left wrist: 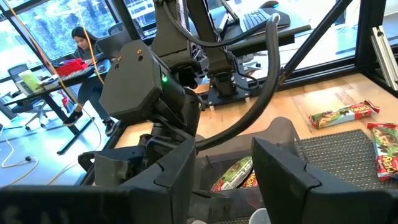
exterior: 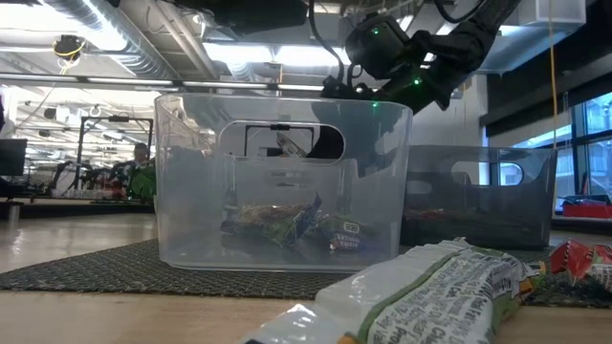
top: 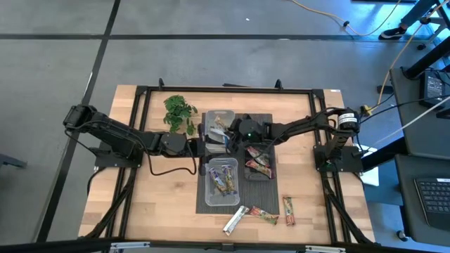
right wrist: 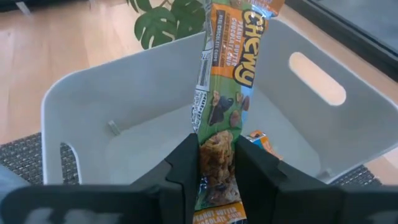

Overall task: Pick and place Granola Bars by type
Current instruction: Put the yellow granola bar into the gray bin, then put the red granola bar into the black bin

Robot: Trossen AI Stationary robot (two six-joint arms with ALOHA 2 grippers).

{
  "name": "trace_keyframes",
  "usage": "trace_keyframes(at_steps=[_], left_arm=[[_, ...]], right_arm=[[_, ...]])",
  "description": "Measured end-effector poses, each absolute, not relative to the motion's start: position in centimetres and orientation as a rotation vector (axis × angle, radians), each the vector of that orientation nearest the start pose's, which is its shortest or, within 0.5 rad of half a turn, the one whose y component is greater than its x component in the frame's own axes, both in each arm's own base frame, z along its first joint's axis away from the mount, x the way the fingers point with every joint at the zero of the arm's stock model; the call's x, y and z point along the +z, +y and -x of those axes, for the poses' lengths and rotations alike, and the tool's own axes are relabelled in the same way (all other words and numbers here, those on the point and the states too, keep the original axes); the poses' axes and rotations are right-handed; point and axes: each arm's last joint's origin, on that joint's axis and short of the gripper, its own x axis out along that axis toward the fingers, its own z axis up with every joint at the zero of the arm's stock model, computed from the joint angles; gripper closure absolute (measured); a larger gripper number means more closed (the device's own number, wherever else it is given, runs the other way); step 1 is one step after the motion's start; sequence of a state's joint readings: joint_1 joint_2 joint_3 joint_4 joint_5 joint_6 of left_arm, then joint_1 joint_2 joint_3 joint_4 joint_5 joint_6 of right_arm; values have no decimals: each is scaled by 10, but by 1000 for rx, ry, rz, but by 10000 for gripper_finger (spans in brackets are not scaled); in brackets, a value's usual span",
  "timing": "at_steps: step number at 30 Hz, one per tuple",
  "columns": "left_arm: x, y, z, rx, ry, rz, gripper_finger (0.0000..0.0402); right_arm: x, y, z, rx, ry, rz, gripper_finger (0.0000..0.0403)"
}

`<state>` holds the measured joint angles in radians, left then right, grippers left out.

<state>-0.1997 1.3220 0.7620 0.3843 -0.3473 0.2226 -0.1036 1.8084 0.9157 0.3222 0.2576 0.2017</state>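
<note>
My right gripper (top: pixel 233 134) is shut on a green-and-orange granola bar (right wrist: pixel 225 68) and holds it over the far clear tub (right wrist: pixel 81 106), where another bar (right wrist: pixel 262 140) lies on the floor. The near clear tub (top: pixel 221 184) holds blue-wrapped bars (exterior: pixel 277 222). The dark tub (top: pixel 259 169) at the right holds red bars. A silver bar (top: pixel 234 219), a green-red bar (top: pixel 264 214) and a red bar (top: pixel 288 209) lie flat on the table near its front edge. My left gripper (left wrist: pixel 227 168) waits open beside the far tub, holding nothing. My right gripper pinches the granola bar near one end (right wrist: pixel 217 163) between its two fingers, which come slanting down from the table's right side. The short end (right wrist: pixel 217 214) pokes out behind the fingers. The rest sticks out forward along the fingers, printed face up, clear of the tub.
All three tubs stand on a dark mat (top: pixel 271 118) at the table's middle. A leafy green sprig (top: pixel 179 111) lies at the far left of the tubs. Bare wood lies at the left and right of the mat. A person sits at a desk (left wrist: pixel 81 46) beyond the table.
</note>
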Motion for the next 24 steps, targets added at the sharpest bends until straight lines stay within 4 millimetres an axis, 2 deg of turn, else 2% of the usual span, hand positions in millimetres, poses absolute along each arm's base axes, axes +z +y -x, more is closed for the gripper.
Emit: trace_keyframes(at_steps=[12, 14, 18, 22, 24], left_arm=[[263, -47, -284, 128, 185, -269, 253], [264, -47, -284, 128, 185, -269, 251], [264, -47, -284, 128, 185, -269, 249], [264, -48, -284, 120, 183, -266, 252], [264, -49, -284, 105, 182, -265, 253]], right_arm=[[159, -45, -359, -401, 536, -124, 245], [170, -44, -355, -387, 536, -76, 240], [207, -41, -339, -363, 515, -7, 241], [244, -30, -307, -336, 562, 18, 241], [255, -23, -288, -321, 614, 8, 240]])
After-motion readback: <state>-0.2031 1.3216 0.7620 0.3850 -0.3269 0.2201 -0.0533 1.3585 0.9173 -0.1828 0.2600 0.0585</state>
